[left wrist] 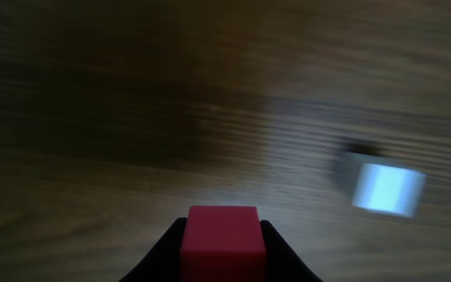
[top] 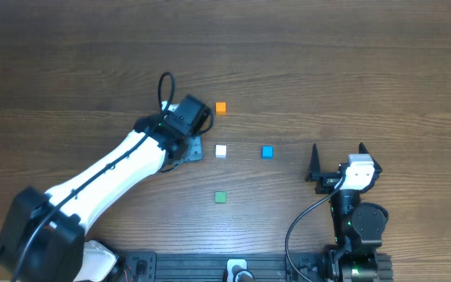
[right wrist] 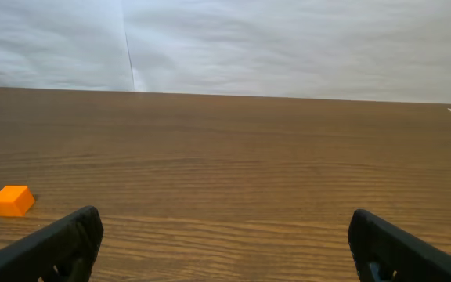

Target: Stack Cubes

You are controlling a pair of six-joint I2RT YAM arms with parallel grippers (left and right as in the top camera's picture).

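Desk [top: 69, 63]: wood-grain surface carrying four loose cubes, with both arm bases along the near edge.

Left arm [top: 108, 168]: stretched diagonally toward mid-desk.

Right arm [top: 351, 211]: folded close to its base.

Left pincer [left wrist: 222, 251]: pinching red cube [left wrist: 222, 227] between both fingers, apparently clear of the wood. Positioned just beside white cube [top: 221, 150], not above it as judged from the left wrist view.

Right pincer [top: 338, 150]: spread wide, holding nothing, well apart from every cube.

Step in hand (judged): carry of red cube toward a base cube, most likely white cube as the nearest. No stack built yet; task at an early stage.

Next move (judged):
1. Centre red cube over white cube.
2. Square the faces.
3. Lower until touching.
4. Spread the fingers and withdraw straight up.

Avoid any sideways nudge: small, light cube, likely to slide on smooth wood.

Surroundings:
- Blue cube [top: 267, 152]: near white cube, toward the right arm's side.
- Orange cube [top: 221, 108]: beyond white cube, farther from the bases.
- Green cube [top: 220, 198]: nearer the bases.

All three apart from white cube, with no contact between any of them. No obstruction on the short path from red cube to white cube. Orange cube close to the left wrist housing: allow for it on withdrawal.
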